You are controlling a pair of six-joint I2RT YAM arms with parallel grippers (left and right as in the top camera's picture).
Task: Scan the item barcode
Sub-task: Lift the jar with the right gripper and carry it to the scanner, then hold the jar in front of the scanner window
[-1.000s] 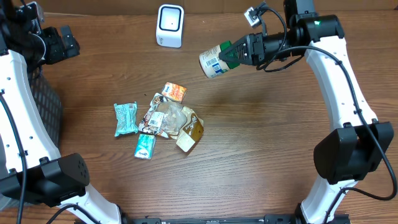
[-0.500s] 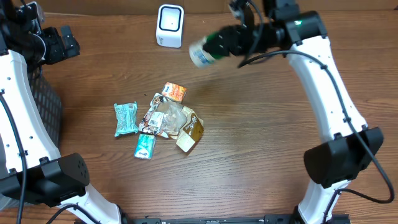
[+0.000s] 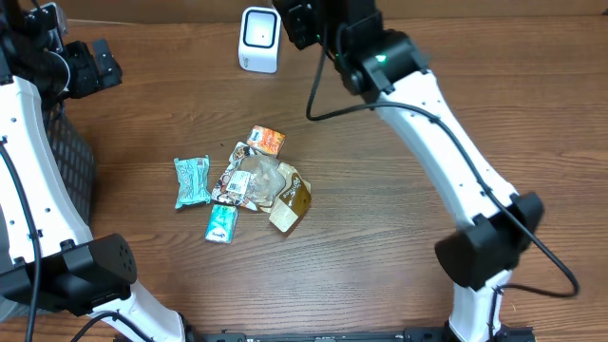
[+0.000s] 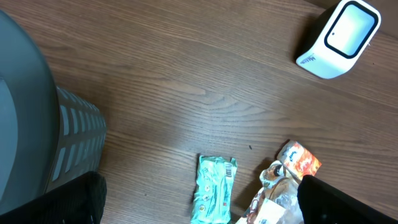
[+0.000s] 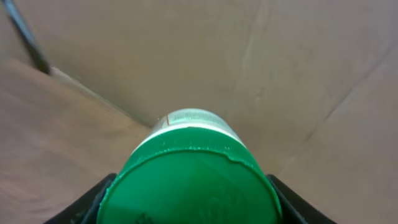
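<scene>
1. Green lid (image 5: 189,177) fills my right wrist view. The right gripper (image 5: 191,202) is clamped on the bottle (image 5: 193,119), with one dark finger (image 5: 93,202) at each side of the lid.
2. Beyond the lid I see a short stretch of the bottle's pale body. It points away from the camera toward a brown cardboard wall (image 5: 298,74). The bottle is in the air, off the table (image 3: 399,237).
3. In the overhead view the right arm (image 3: 427,123) reaches to the table's far edge, and its wrist sits just right of the scanner (image 3: 259,38). The bottle is out of the picture there, past its top edge, so I cannot tell which way its label faces.
4. The scanner is a white block with a dark window. It stands upright on the wood near the far edge.
5. The left gripper (image 4: 202,190) has its jaws spread wide with nothing between them. It hangs over the far left corner, well apart from the scanner.
6. A grey slotted basket (image 4: 68,143) stands at the table's left edge, below that gripper.
7. Mid-table lies a cluster of goods.
   - A teal packet (image 3: 192,180) lies flat, just left of the cluster.
   - An orange packet (image 3: 267,141) is at the cluster's far end.
   - A clear wrapper (image 3: 252,179) overlaps a brown pouch (image 3: 291,201).
   - A small blue packet (image 3: 220,223) is nearest me.
</scene>
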